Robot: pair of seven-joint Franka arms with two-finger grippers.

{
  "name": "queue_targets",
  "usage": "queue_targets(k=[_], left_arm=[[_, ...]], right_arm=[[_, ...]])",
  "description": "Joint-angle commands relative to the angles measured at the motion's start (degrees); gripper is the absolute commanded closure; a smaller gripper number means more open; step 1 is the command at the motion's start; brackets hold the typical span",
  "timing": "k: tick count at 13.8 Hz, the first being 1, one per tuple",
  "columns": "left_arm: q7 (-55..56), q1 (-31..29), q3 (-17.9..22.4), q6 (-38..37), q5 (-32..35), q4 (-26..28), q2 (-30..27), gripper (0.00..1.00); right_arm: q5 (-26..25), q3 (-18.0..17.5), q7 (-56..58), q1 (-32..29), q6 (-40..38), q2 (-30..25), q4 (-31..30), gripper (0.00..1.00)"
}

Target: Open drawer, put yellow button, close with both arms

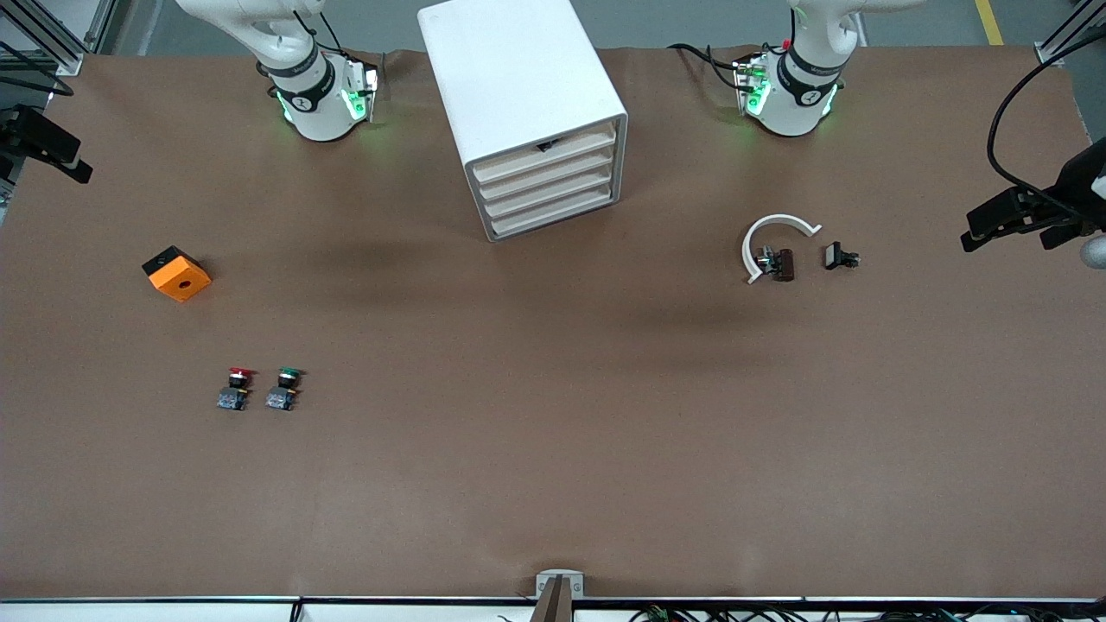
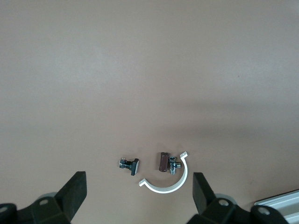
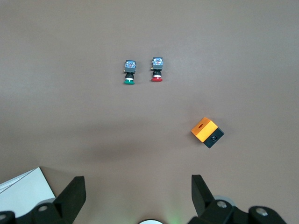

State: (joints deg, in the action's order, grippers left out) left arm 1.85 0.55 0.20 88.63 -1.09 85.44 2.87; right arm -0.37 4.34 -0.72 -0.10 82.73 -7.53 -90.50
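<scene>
Above table, left gripper (image 2: 138, 196) open, right gripper (image 3: 138, 196) open

Brown table (image 1: 553, 449) (grey floor (image 1: 691, 22))

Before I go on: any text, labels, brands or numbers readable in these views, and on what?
None can be read.
Right arm: small mark on the black wrist ring, too small to read.
Left arm: same kind of mark, unreadable.
Cabinet, buttons, orange cube: no text visible.
</scene>
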Motion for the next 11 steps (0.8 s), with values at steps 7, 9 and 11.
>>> queue_targets(k=[7,9,11], left_arm=[[0.2,0.2,-1.9,-2.0,0.7,0.7,-2.4,0.0],[0.2,0.2,-1.9,-2.2,0.6,0.7,-2.5,0.0],[0.1,0.2,-1.9,-2.2,0.6,0.8,-2.5,0.0]], right_arm=[[-0.1,-0.9,0.6,-1.0,-0.2,-1.5,-1.3,0.0],[-0.1,-1.0,0.6,-0.9,-0.2,-1.5,-1.3,0.0],[-0.1,-0.9,0.6,-0.9,-0.2,-1.5,-1.3,0.0]])
